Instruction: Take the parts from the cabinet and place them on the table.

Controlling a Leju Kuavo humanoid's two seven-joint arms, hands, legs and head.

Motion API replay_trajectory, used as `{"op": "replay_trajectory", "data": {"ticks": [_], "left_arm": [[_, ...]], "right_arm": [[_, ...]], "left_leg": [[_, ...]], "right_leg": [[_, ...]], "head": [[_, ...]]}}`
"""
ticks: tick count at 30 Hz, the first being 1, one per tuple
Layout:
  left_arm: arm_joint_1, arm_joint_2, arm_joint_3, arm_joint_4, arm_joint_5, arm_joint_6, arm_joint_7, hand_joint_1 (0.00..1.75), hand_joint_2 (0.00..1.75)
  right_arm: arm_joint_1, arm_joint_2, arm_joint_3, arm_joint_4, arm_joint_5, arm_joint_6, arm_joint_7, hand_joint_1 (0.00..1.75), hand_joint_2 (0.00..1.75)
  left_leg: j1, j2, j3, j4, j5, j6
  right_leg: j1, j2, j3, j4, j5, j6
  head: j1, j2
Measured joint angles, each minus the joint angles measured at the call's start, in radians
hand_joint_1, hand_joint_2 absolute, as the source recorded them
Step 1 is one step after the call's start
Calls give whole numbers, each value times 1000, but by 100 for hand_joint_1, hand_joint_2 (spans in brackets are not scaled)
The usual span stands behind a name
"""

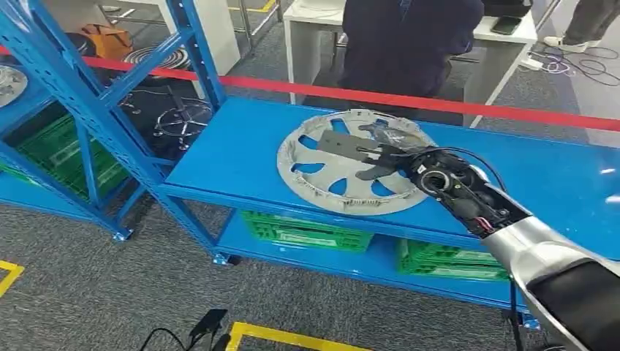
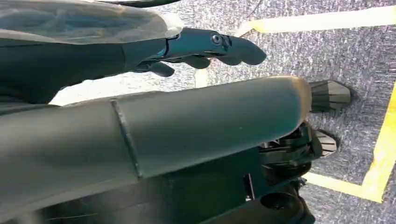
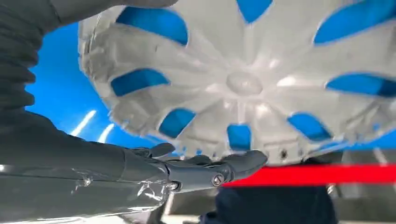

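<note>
Lying flat on the blue table (image 1: 241,157), the wheel cover (image 1: 343,191) is looking light, stiff and slick, best gripped at a spoke opening, where the right hand (image 1: 391,157) is resting over its middle, grip uncertain.

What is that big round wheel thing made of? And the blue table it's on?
The wheel cover looks like light grey moulded plastic with a matt finish: thin spokes, cut-out gaps and small ribs on its rim suggest that, though painted metal is possible. The blue table seems to be painted sheet metal, smooth and slightly glossy, since light glints on it.
</note>
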Motion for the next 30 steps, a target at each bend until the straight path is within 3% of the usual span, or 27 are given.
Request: {"op": "replay_trajectory", "data": {"ticks": [7, 14, 30], "left_arm": [[-7, -7, 0, 0, -9, -7, 12, 0, 0], [-7, -7, 0, 0, -10, -9, 14, 0, 0], [-2, -7, 0, 0, -8, -3, 14, 0, 0]], "right_arm": [[2, 53, 40, 64, -37, 8, -44, 0, 175], [-2, 85, 62, 92, -113, 59, -93, 0, 175], [-26, 112, 93, 81, -195, 100, -90, 0, 175]], "left_leg": [[0, 0, 0, 0, 0, 0], [0, 0, 0, 0, 0, 0], [0, 0, 0, 0, 1, -1]], "right_leg": [[0, 0, 0, 0, 0, 0], [0, 0, 0, 0, 0, 0], [0, 0, 0, 0, 0, 0]], "head": [[0, 0], [-1, 0], [0, 0]]}}
